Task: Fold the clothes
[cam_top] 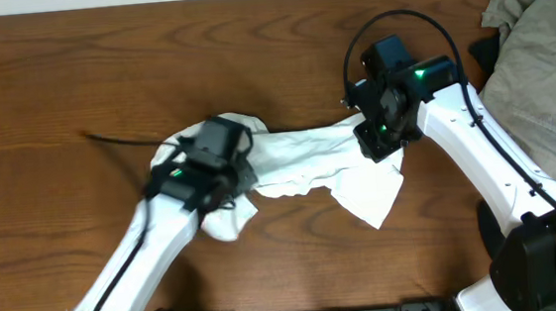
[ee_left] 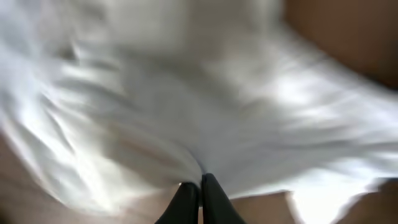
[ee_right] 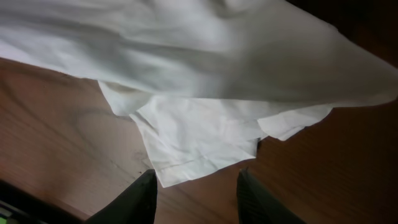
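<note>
While the white garment (cam_top: 303,158) lies rumpled across the middle of the table (cam_top: 53,74), the overhead view comes first. The garment runs as a creased band from under the left gripper (cam_top: 218,175) to under the right gripper (cam_top: 376,140). A flat flap spills toward the near side on the right, and a bunched lobe sits by the left arm. A pile of grey clothes (cam_top: 533,46) sits at the far right, well apart from the white piece. Jaw state is not readable here, as each gripper head hides its own tips.

Left wrist view: heavily blurred. Fingers (ee_left: 186,202) are pressed together at the bottom edge, and folds of white cloth converge right at the tips. Judgement: they are pinching a thin ridge of the garment.

Right wrist view: sharp. Fingers (ee_right: 134,199) are partly open, with only bare wood between them. A hemmed corner of the garment lies flat just beyond the tips, under a larger draped sheet.

Handling notes (judgement):
- The fabric is thin, light and fully limp. It holds creases but no shape, so it will sag and trail from any single hold.
- Not fragile. It will likely slide easily on the smooth wood, so a one-sided pull drags the whole piece rather than flattening it.
- The best hold for the right side is the hemmed corner by the tips: doubled fabric, a defined edge, and a single layer to separate.
- Pinch at the hem, not mid-panel, or several layers may come up together.
- Two corners held apart should spread it for the fold.
</note>
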Motion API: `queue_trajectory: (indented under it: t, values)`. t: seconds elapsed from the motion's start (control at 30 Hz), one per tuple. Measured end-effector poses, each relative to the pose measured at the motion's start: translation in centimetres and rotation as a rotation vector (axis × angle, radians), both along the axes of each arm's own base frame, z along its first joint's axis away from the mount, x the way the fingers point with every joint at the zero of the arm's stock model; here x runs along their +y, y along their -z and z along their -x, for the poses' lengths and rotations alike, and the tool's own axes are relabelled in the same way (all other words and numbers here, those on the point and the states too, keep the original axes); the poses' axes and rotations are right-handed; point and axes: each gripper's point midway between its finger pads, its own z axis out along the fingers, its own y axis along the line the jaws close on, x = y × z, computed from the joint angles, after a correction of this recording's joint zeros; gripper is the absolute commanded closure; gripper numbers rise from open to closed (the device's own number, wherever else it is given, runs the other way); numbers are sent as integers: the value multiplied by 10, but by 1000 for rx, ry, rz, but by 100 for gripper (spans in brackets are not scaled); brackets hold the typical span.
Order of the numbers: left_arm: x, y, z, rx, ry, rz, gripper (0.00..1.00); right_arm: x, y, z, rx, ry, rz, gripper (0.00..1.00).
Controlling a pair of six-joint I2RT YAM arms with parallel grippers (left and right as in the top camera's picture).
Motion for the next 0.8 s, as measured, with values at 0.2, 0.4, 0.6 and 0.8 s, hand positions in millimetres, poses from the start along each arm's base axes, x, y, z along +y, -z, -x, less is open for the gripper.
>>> queue_trajectory:
  t: [0.2,0.4,0.6,0.8]
  values:
    - [22,-106,-8,-361,-37,16,94,0,0,2,7,-1,0,59]
    - [34,-125,-6,-440,-70,-2,94,13,8,10,16,-46,1,59]
    - [31,-140,-18,-516,-84,19,94,44,29,23,-7,-146,-12,60]
    - [28,-151,-25,-568,-84,39,94,70,46,44,-9,-238,-6,60]
